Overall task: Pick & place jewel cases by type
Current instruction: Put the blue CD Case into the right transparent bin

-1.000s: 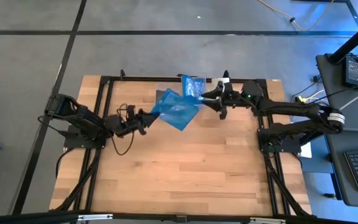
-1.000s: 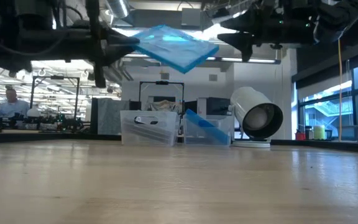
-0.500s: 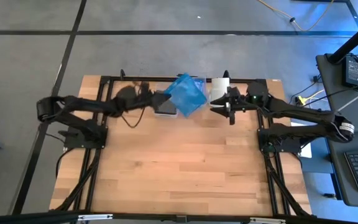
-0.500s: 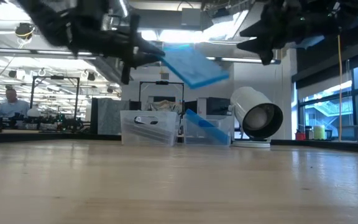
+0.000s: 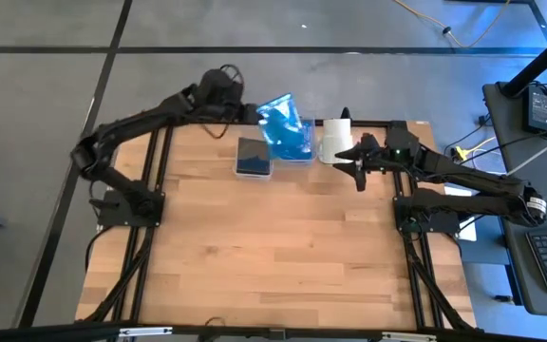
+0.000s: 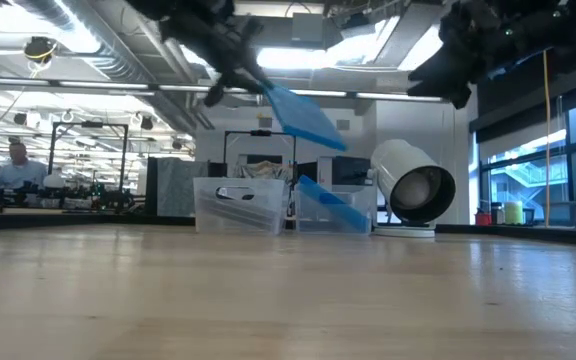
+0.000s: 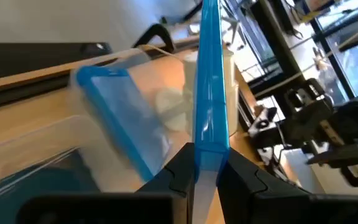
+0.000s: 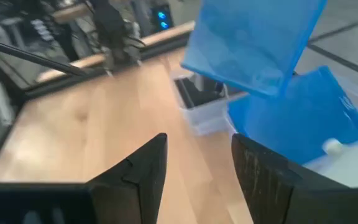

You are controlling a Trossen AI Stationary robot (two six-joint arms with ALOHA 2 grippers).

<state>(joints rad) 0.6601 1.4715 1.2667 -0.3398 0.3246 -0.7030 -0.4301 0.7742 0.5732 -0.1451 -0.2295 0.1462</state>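
My left gripper [image 5: 247,110] is high over the table's far edge, shut on a translucent blue jewel case [image 5: 275,112] that hangs tilted [image 6: 304,116] above the right clear bin [image 5: 297,150]. That bin has another blue case [image 7: 120,118] leaning inside it. The left clear bin [image 5: 253,158] holds dark cases. My right gripper [image 5: 351,163] is open and in the air to the right of the bins, in front of the white roll [image 5: 333,141]. Its wrist view shows the held case [image 8: 253,43] and the blue case in the bin [image 8: 303,118]. My left gripper pinches the blue case by one edge [image 7: 206,152] between its two fingers [image 7: 179,171]. The case is lifted clear and slopes down away from the fingers, its free end [image 6: 330,138] lowest, above the right bin.
Both bins [image 6: 240,205] [image 6: 333,212] stand side by side at the far edge, the white roll [image 6: 413,190] lying to their right. The bare wooden tabletop [image 5: 273,247] stretches toward the near edge. A person sits in the room far behind [image 6: 13,165].
My left gripper has swung from mid-table toward the far edge and to the right, carrying the blue case until it is over the right bin. The case has tipped from nearly flat to steeply sloped. My right gripper has drawn back toward the table's right edge.
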